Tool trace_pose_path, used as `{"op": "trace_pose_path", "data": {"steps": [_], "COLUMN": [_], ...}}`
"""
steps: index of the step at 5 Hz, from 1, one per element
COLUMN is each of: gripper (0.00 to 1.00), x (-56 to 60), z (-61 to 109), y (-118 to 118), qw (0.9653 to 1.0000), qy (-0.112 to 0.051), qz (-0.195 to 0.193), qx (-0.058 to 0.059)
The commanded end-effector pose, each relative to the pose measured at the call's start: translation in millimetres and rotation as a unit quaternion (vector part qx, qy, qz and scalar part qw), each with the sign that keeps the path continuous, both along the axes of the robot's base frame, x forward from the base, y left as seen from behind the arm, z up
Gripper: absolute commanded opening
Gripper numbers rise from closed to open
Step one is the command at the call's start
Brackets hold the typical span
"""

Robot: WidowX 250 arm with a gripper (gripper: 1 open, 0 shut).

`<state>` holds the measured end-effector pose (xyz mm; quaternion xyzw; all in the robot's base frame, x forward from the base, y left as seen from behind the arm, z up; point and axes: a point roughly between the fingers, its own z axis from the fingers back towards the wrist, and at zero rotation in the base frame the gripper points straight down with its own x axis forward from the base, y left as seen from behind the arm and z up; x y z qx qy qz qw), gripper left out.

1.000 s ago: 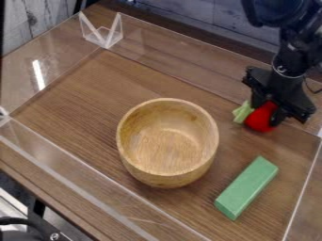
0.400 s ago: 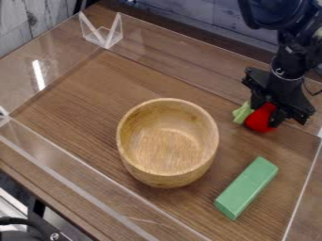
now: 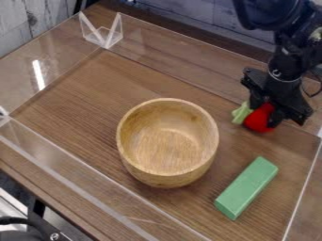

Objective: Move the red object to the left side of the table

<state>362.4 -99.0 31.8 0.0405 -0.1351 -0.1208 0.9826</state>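
a clear acrylic wall [image 3: 51, 169] runs along the near-left edge of the dark wood-grain table [image 3: 88, 94], with a small clear v-shaped stand [image 3: 101, 31] at the far-left corner. a round wooden bowl [image 3: 168, 141] sits upright near the middle of the table, its hollow showing only bare wood. to the right of the bowl and nearer the camera, a long green rectangular block [image 3: 247, 187] lies flat at an angle, apart from the bowl and close to the right-hand wall. farther back on the right side, the black robot arm [image 3: 287, 38] reaches steeply down to the tabletop, where its black claw [image 3: 265, 113] is closed down on the red object [image 3: 261, 119], a small round bright-red toy fruit. a pale-green leaf piece [image 3: 240, 113] sticks out on the fruit's left side, just beside the claw. the fruit looks to be resting on the table surface, though the claw's dark body covers its upper part and contact with the wood cannot be made out for certain. the red object is on the right side of the table, well apart from the bowl and from the left wall.
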Motion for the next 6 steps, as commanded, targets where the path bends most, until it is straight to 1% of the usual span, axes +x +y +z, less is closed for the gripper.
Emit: {"op": "trace_pose_path", "data": {"steps": [1, 2, 3, 4, 5, 6], "gripper": [0.0, 0.0, 0.0, 0.0, 0.0, 0.0], "x": [2.7, -0.5, -10.1, -17.6, -26.1, -37.4], "z": [34.3, 49.3, 62.2, 80.0, 87.2, 85.3], "y": [7, 14, 34, 79, 128, 173], "qw": [0.9993, 0.9988, 0.9982, 0.9947, 0.9878, 0.984], "qy": [-0.036, -0.048, -0.054, -0.062, -0.063, -0.056], "qz": [0.005, 0.009, 0.027, 0.081, 0.142, 0.167], "qx": [-0.006, -0.007, -0.003, 0.003, 0.012, 0.024]}}
